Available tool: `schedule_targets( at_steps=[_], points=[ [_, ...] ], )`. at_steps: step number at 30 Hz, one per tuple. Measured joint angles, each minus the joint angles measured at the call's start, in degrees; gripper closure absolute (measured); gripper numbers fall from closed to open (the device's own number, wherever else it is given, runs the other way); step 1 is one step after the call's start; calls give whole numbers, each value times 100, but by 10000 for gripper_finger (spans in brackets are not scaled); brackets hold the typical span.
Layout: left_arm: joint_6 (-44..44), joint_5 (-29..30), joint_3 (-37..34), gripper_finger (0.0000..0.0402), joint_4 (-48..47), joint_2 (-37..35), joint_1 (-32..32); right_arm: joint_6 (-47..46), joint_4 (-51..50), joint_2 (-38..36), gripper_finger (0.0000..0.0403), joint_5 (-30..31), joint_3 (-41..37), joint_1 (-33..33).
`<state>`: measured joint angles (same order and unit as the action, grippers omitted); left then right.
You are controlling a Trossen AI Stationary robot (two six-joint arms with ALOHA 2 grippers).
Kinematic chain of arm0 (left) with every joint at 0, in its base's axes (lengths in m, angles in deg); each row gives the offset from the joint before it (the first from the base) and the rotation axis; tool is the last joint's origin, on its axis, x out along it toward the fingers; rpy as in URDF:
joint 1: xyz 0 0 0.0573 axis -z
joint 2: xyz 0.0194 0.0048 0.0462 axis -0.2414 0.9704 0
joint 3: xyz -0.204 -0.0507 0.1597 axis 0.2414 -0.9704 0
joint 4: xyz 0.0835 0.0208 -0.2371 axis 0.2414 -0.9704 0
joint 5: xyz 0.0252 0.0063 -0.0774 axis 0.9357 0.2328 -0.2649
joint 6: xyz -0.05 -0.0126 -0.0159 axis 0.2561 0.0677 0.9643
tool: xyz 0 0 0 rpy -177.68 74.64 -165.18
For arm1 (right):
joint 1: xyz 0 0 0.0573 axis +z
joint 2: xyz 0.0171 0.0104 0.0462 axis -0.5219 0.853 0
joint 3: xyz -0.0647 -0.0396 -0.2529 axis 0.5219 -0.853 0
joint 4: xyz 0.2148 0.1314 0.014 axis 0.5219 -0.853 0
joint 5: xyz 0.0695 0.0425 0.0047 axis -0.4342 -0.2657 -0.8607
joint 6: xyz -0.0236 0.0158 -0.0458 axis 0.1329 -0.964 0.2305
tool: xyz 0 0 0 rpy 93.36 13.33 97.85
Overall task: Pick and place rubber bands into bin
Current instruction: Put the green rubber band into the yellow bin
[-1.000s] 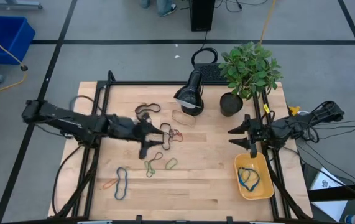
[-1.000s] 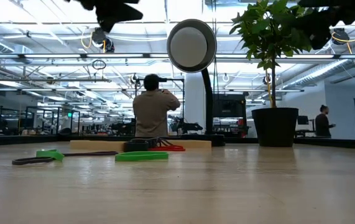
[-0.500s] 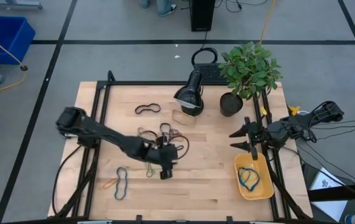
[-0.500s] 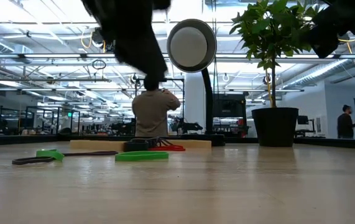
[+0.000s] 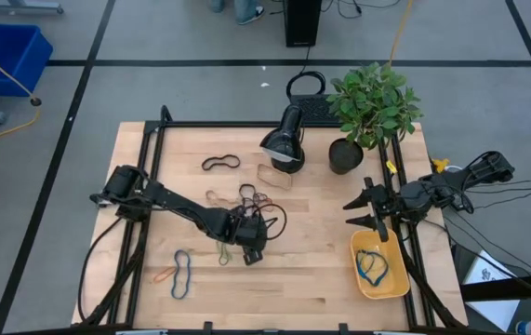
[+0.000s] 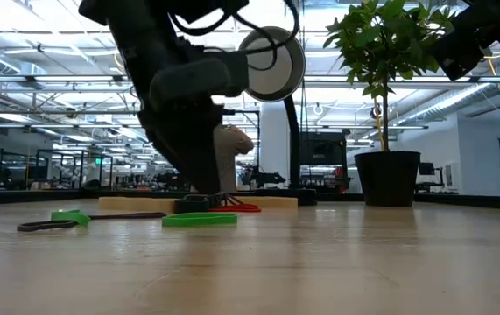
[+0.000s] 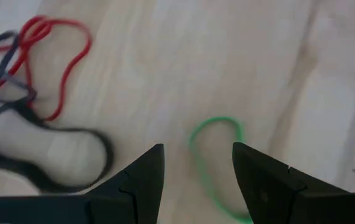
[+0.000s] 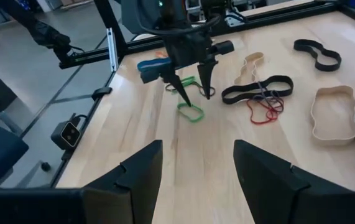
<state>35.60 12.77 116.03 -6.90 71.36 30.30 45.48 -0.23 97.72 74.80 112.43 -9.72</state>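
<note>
Rubber bands lie flat on the wooden table (image 5: pixel 321 279): a black one (image 5: pixel 220 163), a tan one (image 5: pixel 274 175), a red and black tangle (image 5: pixel 258 199), a blue one (image 5: pixel 181 274) and an orange one (image 5: pixel 163 274). My left gripper (image 5: pixel 253 251) points steeply down, open, low over a green band (image 7: pixel 217 155) whose loop shows between its fingers (image 8: pixel 186 102). The yellow bin (image 5: pixel 397 279) at the near right holds a blue band (image 5: pixel 370 265). My right gripper (image 5: pixel 369 210) waits open just beyond the bin's far end.
A black lamp (image 5: pixel 284 140) and a potted plant (image 5: pixel 367 107) stand at the table's far side. A second green band (image 8: pixel 186 83) lies just to the left of the left gripper. Bare wood stretches between the left gripper and the bin. A person stands in the room beyond the table.
My left gripper has come down toward the table and moved toward its near and right edges, tipping from nearly level to steeply downward and rolling at the wrist. It now stands over the green band, still open. The bands have not moved.
</note>
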Motion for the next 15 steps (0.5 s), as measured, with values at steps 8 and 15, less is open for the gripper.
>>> schedule_targets(
  at_steps=[8,15],
  points=[
    [78,-456,0,206,-27,169,-98,130,-6,0,209,6,0,0],
    [202,-616,26,206,2,420,-107,138,-20,1,209,14,0,0]
  ],
)
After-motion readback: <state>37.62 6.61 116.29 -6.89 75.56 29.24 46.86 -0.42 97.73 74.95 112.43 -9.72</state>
